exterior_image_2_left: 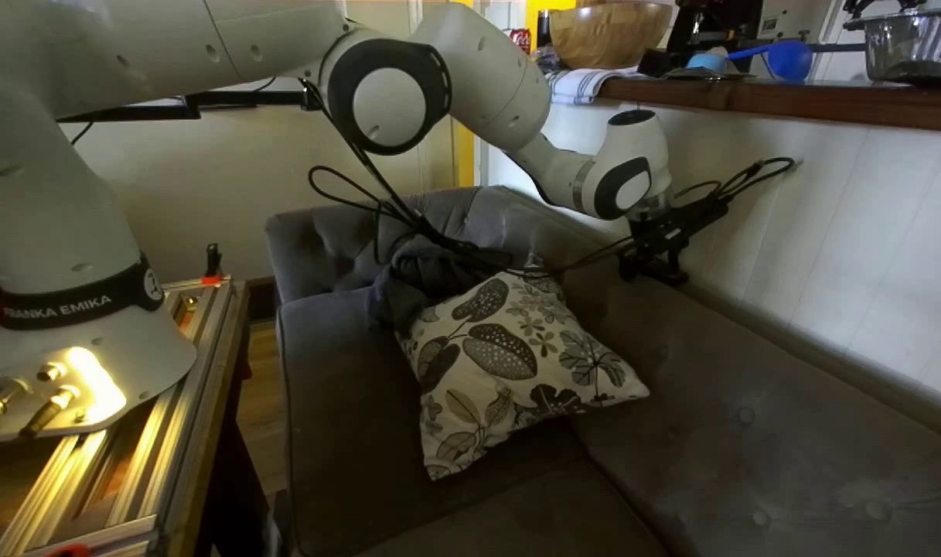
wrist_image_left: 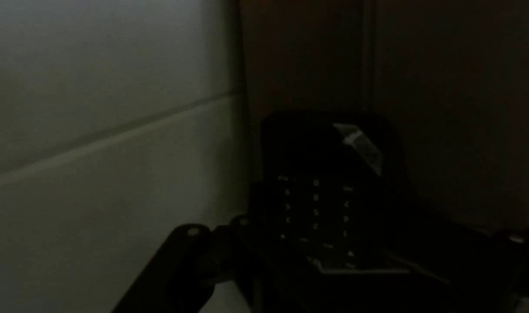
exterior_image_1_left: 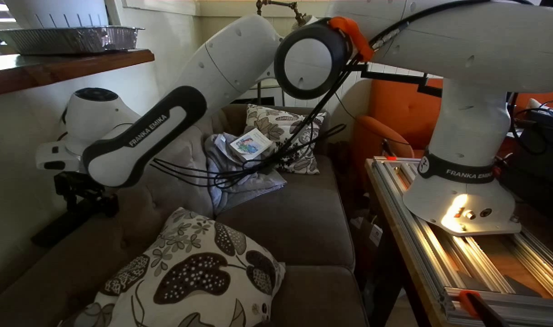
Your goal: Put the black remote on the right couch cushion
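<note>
The black remote (wrist_image_left: 307,150), with rows of pale number keys, sits between my gripper's fingers (wrist_image_left: 327,204) in the very dark wrist view. Both fingers are still closing on its long sides. In an exterior view it is a black bar (exterior_image_1_left: 53,231) sticking out below the gripper (exterior_image_1_left: 87,206) towards the wall. The gripper (exterior_image_2_left: 654,271) is at the top edge of the couch back; whether the remote touches the couch is unclear. Grey-brown seat cushions show: one (exterior_image_1_left: 299,218) also seen here (exterior_image_2_left: 516,518), another (exterior_image_1_left: 317,295) also here (exterior_image_2_left: 346,433). I cannot tell which is the right couch cushion.
A leaf-patterned pillow (exterior_image_1_left: 199,272) lies on the couch, also here (exterior_image_2_left: 501,363). Another pillow (exterior_image_1_left: 308,159), a grey blanket (exterior_image_1_left: 262,181) and a book (exterior_image_1_left: 251,144) are further along. A white wall (exterior_image_2_left: 810,255) and wooden ledge (exterior_image_2_left: 748,100) are beside the gripper. Cables (exterior_image_1_left: 231,175) hang from the arm.
</note>
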`<state>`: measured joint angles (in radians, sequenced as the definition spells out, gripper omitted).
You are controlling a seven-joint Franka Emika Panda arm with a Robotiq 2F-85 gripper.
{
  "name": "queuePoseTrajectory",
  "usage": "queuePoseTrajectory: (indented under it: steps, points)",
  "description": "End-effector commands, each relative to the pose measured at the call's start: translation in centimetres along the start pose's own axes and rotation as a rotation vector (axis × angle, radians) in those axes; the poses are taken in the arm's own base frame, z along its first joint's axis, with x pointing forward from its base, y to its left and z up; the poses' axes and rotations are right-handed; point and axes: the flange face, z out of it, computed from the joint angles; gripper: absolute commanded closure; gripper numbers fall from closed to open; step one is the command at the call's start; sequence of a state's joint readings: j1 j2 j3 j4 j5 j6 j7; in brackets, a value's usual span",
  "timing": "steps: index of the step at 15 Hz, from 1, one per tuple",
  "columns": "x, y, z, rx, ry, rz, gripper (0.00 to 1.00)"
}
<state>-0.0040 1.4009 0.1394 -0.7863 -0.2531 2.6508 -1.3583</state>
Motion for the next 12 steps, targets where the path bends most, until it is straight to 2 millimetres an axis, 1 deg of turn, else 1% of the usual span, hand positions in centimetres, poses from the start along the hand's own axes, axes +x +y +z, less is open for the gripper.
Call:
queuePoseTrajectory:
  steps: [1, 2, 3, 5, 6, 12]
  points:
    - [0.2, -0.6, 1.1, 0.044, 0.029, -0.029, 0.48]
    - [0.3, -0.7, 1.1, 0.053, 0.029, -0.034, 0.5]
    - [0.3, -0.7, 1.1, 0.06, 0.031, -0.035, 0.5]
    - [0.1, -0.7, 1.1, 0.066, 0.03, -0.036, 0.6]
    - [0.1, -0.6, 1.1, 0.068, 0.033, -0.034, 0.68]
    - [0.1, -0.1, -0.2, 0.068, 0.016, -0.028, 0.68]
